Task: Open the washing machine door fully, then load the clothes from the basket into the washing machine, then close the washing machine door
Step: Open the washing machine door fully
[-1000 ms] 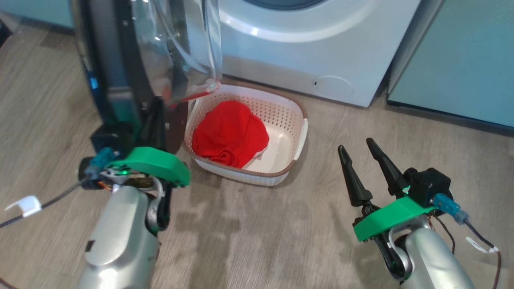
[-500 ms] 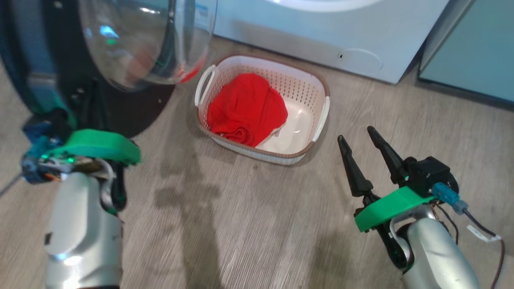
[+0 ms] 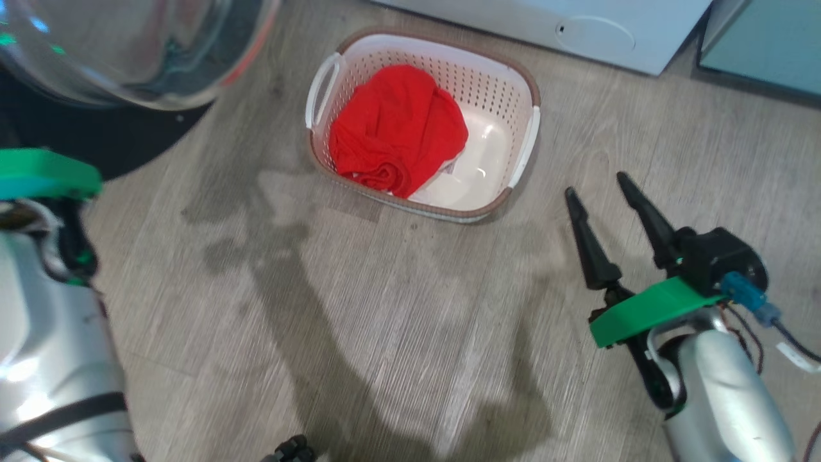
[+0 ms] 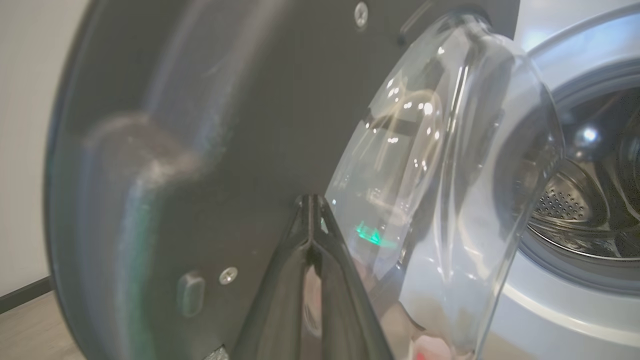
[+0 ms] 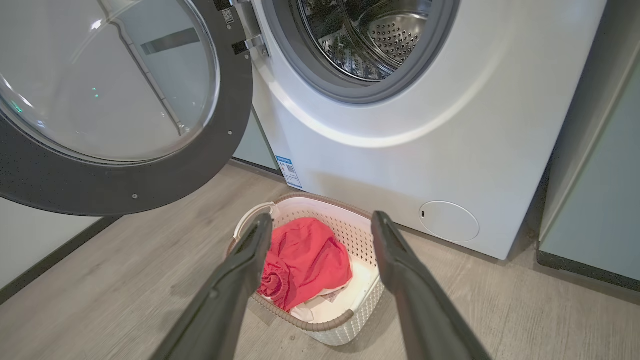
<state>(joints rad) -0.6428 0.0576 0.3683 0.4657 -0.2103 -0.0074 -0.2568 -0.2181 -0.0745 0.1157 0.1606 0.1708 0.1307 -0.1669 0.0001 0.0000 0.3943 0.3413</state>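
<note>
- Clothes [image 3: 397, 125] look like the next job. Nearest the robot, the right gripper [image 3: 595, 183] hovers above bare floor with its fingers spread wide and nothing between them, near the basket [image 3: 494, 80] but apart from it.
- The clothes lie bunched in the left half of the basket, which stands on the floor just in front of the washing machine [image 5: 400, 165]. The right half shows bare plastic.
- Handling, as a judgement: the fabric is soft, light and limp, so it will sag and trail once lifted. The best hold seems to be a deep pinch on the raised rolled fold [image 3: 380, 176] at the near edge of the heap. A shallow pinch could slip off. The light basket may shift if cloth catches on its rim.
- A white label [image 3: 449, 168] peeks from under the cloth; its print is too small to read.
- The washing machine door [image 5: 125, 190] stands swung out to the left of the opening, glass bowl facing the room.
- The left gripper [image 4: 311, 200] has its fingers pressed together on nothing, tips at the door's dark inner face. I cannot tell whether they touch it.
- Behind, the metal drum [image 5: 380, 35] is open and looks empty.
- A blue sticker [image 5: 288, 171] low on the machine's front carries print and a code, unreadable here. No brand name can be made out.
</note>
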